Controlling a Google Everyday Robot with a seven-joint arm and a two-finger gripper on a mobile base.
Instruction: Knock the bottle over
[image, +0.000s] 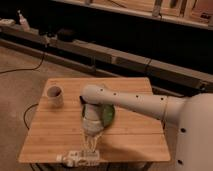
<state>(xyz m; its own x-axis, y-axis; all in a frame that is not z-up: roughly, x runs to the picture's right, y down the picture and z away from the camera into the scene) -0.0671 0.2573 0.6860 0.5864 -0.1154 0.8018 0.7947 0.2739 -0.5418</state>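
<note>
I see the small whitish plastic bottle (78, 157) lying at the bench's front edge, label unreadable; my gripper (90, 146) hovers above it, its opening impossible to tell.

**Bottle down at the near edge**

I see the bottle (79, 157) lying on its side along the near edge of the table, closer to the near-left corner than to the near-right one. It is small, slim and whitish, with a pale label around its body. Its long axis runs roughly parallel to that edge, one end pointing toward the left corner. It rests flat on the wood. My gripper (91, 146) hangs well above its right end, not touching it.
</note>
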